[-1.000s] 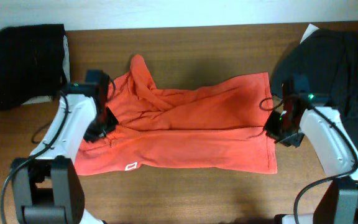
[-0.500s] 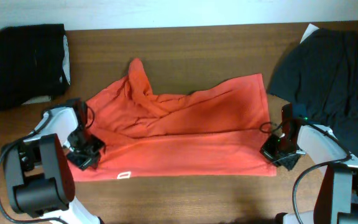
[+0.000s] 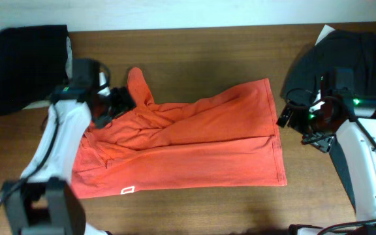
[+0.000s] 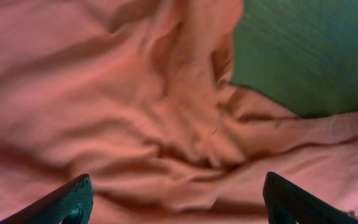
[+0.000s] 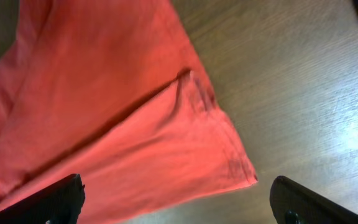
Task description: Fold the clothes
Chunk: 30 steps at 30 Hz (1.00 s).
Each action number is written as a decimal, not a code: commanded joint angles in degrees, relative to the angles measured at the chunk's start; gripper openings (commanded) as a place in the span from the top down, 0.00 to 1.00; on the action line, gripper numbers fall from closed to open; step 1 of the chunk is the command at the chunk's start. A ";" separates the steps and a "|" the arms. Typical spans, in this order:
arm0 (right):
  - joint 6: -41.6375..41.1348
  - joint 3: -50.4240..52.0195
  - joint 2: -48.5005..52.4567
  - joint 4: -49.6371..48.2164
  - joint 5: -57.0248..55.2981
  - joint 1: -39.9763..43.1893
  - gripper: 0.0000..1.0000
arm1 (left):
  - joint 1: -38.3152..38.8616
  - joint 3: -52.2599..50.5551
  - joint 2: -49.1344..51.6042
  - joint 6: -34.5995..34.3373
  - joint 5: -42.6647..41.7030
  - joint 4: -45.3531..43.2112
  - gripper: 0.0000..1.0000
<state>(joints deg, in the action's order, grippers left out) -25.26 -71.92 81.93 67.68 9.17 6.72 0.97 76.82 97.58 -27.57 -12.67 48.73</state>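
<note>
The red-orange T-shirt (image 3: 194, 143) lies spread across the middle of the wooden table (image 3: 207, 52). Its lower half is fairly flat, and its upper left part is bunched into ridges, with one sleeve-like flap sticking up toward the far edge. A small white label (image 3: 127, 190) shows near the front hem on the left.

The left arm rises from the near left corner and bends inward at the elbow. Its wrist reaches across the shirt's upper left shoulder, which places the left gripper (image 3: 119, 103) over the rumpled cloth. In the left wrist view the two dark fingers (image 4: 67, 202) sit at opposite bottom corners, spread wide. Only wrinkled fabric shows between them (nothing is pinched), and whether the tips touch the cloth cannot be told.

The right arm comes up from the near right corner and angles inward toward the shirt. The right gripper (image 3: 286, 119) is just beside the shirt's right edge, over bare wood. The right wrist view shows its fingers (image 5: 55, 199) equally far apart and holding nothing. The shirt's hemmed corner and a strip of table fill the space ahead of them.

A black folded garment (image 3: 28, 65) rests at the far left corner. A dark garment (image 3: 348, 65) lies loosely heaped at the far right, behind the right arm's wrist.
</note>
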 commanded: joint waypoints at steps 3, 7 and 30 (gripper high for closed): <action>1.05 -0.63 2.01 0.76 -2.34 -5.86 0.02 | 4.00 17.57 23.32 1.73 -1.73 6.97 0.13; 1.05 -0.61 2.21 0.74 -2.51 -6.45 0.02 | 3.56 18.34 27.17 1.73 0.59 2.95 0.20; 1.05 -0.61 8.24 -3.21 -2.54 -6.45 0.01 | -4.13 18.34 33.24 2.84 -6.05 -9.16 0.76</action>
<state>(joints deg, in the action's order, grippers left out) -24.58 -71.94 89.97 65.52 7.40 0.64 -3.40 95.04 128.27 -25.45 -17.10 40.12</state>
